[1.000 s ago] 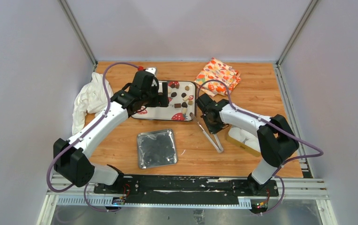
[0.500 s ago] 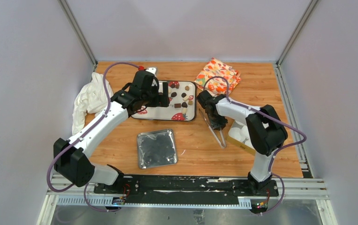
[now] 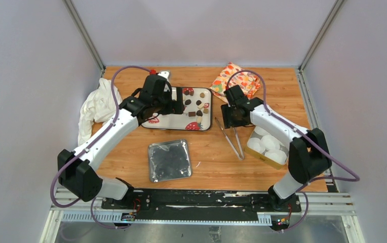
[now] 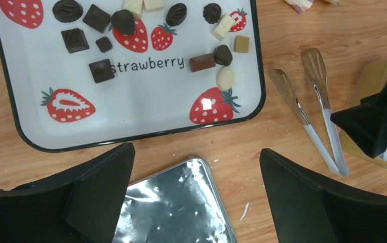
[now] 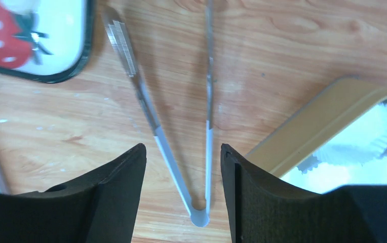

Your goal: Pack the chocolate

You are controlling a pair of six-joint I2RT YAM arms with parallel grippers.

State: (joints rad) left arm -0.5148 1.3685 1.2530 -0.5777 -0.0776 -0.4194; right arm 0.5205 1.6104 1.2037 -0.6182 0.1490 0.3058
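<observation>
While the left arm has not moved over the last second, the right one has. The right gripper has shifted away from the arm bases. Its fingers, closed a second ago, now stand apart with nothing clamped. In the right wrist view they straddle the hinge end of the tongs without touching them. The tongs lie on the table between the strawberry tray and the tan box of paper cups. They lay spread in a V before; they are still spread now. The left gripper hangs over the near edge of the tray, fingers wide apart and empty. The chocolate lies loose on the tray, unmoved. I see none in the box or the foil tin.
</observation>
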